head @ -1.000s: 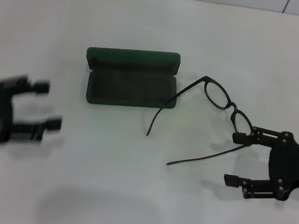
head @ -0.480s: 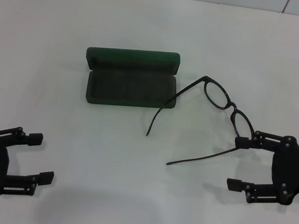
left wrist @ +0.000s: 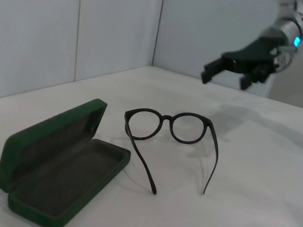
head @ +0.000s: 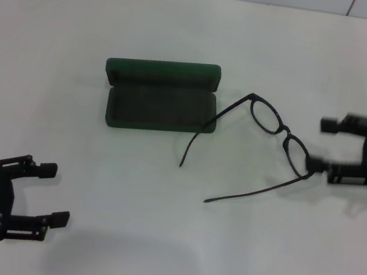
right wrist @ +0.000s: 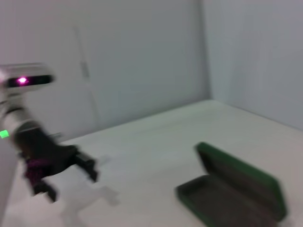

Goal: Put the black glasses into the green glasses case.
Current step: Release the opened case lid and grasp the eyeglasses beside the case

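The right gripper is spread wide and holds nothing; its lower fingertip hovers well above the outer end of the black glasses, where lens and temple arm meet. The glasses rest unfolded on the white worktop, stretching from that gripper toward the green glasses case, one temple arm reaching its corner. The case lies open, lid upright, beyond the glasses. The left gripper hovers low, far from both, fingers parted, empty.
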Tool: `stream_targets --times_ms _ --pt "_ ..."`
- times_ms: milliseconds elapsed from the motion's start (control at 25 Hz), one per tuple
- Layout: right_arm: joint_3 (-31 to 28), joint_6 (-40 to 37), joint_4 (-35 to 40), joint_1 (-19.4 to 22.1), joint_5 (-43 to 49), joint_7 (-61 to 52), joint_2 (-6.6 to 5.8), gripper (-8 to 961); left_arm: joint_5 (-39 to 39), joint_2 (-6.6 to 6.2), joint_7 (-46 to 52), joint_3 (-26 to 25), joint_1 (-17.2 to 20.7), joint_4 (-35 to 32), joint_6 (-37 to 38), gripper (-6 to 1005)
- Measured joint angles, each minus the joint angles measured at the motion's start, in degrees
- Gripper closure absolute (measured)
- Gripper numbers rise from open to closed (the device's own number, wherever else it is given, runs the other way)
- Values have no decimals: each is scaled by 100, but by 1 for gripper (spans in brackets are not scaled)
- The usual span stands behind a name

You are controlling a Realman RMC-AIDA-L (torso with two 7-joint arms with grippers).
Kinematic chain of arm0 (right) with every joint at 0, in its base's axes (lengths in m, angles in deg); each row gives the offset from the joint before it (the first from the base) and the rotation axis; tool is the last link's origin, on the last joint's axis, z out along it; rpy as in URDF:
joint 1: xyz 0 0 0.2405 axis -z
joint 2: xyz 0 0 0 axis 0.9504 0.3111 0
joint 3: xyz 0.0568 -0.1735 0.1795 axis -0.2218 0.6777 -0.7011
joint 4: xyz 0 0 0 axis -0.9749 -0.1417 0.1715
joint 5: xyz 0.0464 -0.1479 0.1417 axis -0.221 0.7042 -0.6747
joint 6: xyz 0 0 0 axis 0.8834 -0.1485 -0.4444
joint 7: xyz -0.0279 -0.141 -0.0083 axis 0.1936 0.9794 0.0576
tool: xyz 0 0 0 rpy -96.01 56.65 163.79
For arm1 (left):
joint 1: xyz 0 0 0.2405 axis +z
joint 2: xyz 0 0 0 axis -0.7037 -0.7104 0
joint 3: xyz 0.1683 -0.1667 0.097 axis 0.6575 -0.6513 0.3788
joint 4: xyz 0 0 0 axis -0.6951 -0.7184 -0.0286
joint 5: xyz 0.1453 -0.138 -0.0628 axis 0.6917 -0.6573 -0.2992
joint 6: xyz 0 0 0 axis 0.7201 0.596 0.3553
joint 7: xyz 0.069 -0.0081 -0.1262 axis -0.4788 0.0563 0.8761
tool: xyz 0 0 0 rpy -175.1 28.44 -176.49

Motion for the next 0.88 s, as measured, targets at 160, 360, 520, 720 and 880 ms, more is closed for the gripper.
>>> stream_targets --times_ms 160,360,520,720,880 --pt "-17 143 668 -394 762 -1769 -181 115 6 -14 -2 29 -17 5 3 127" --pt "-19 23 800 -1224 1959 -3732 -502 119 15 -23 -5 29 -41 -6 5 126" --pt "-17 -35 774 -1726 2704 -4795 -593 129 125 -10 -5 27 -171 -1 5 126" --pt "27 -55 248 -2515 3676 -5812 -493 142 330 40 10 6 -312 11 -4 126" --pt "32 131 -361 -3193 4432 -6067 -189 146 340 44 4 -1 -314 -8 -6 126"
